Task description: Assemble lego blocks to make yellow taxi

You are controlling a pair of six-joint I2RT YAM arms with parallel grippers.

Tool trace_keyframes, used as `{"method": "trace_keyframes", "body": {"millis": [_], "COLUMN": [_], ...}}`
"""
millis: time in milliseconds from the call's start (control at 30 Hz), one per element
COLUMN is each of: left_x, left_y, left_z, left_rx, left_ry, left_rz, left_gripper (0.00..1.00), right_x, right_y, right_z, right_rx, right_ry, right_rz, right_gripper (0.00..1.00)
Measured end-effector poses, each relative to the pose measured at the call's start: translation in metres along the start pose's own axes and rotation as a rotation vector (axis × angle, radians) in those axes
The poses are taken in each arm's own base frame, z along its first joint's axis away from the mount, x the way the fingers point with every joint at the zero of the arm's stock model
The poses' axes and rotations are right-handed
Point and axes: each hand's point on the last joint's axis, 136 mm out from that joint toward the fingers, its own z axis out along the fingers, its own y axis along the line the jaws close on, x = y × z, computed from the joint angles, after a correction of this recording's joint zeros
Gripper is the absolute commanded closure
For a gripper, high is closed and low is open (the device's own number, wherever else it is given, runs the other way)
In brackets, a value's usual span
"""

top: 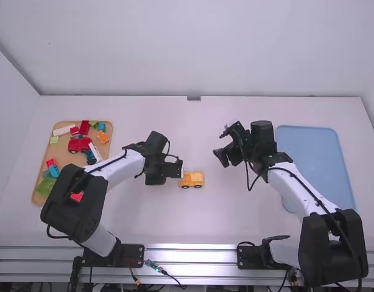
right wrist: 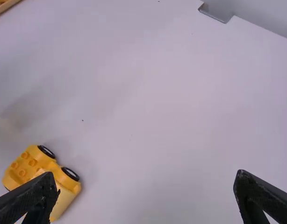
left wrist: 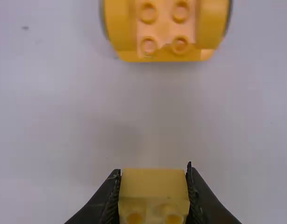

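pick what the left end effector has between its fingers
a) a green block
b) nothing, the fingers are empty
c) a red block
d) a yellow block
d, since the left wrist view shows a yellow block pinched between the fingers of the left end effector, apart from the yellow car on the table.

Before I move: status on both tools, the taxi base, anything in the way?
Left tool shut on yellow block. Right tool open, empty. Wheeled base on table between tools, studs up. Possible snag: right tool, across the base from left.
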Motion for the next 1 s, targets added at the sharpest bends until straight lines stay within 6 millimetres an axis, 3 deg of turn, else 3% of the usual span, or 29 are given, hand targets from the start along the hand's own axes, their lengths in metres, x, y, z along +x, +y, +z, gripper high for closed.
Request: {"method": "trace_keyframes", "body": {"millis": [267, 400, 433, 467, 800, 1000], "left_x": [-0.001, -0.001, -0.001, -0.002, -0.005, -0.003], "left_y": [-0.002, -0.005, -0.005, -0.005, 0.015, 0.004], "left_z": [0.019, 0.024, 0.024, 0.024, 0.024, 0.020], "left_rx": [0.030, 0.051, 0.051, 0.050, -0.035, 0.029], "left_ry": [-0.017, -0.017, -0.020, -0.021, -0.027, -0.012], "left_rz": [0.061, 0.058, 0.059, 0.056, 0.044, -0.010], "left_gripper": [0.87, 0.65, 0.58, 0.01, 0.01, 0.01], "right_x": [0.000, 0.000, 0.000, 0.001, 0.002, -0.007], "right_y": [0.001, 0.001, 0.001, 0.001, 0.001, -0.002], "right_z": [0.000, 0.000, 0.000, 0.000, 0.000, 0.000], "right_rx": [-0.002, -0.002, -0.002, -0.003, -0.004, 0.010], "right_ry": [0.002, 0.002, 0.002, 0.004, 0.009, -0.029], "right_rz": [-0.006, -0.005, -0.006, -0.009, -0.045, -0.066], "right_gripper": [0.01, 0.01, 0.01, 0.01, 0.01, 0.01]}}
